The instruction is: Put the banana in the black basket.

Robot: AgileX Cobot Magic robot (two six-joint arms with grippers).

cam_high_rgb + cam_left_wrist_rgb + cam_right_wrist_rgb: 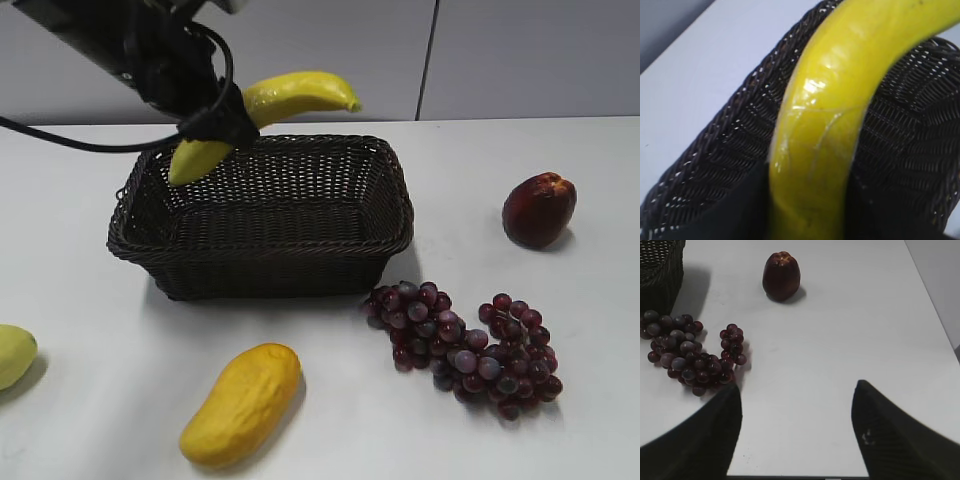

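The banana (290,96) is long, curved and yellow. My left gripper (222,124) is shut on its middle and holds it above the back left rim of the black basket (262,222). One end dips inside the basket, the other sticks out to the right above the rim. In the left wrist view the banana (825,125) fills the middle between my dark fingers, with the basket's woven wall (725,160) behind it. My right gripper (796,405) is open and empty over bare table; it does not show in the exterior view.
A yellow-orange mango (241,403) lies in front of the basket. A small pale green fruit (12,355) is at the left edge. Purple grapes (462,348) lie to the basket's front right, also seen by the right wrist (690,352). A dark red apple (539,208) sits far right.
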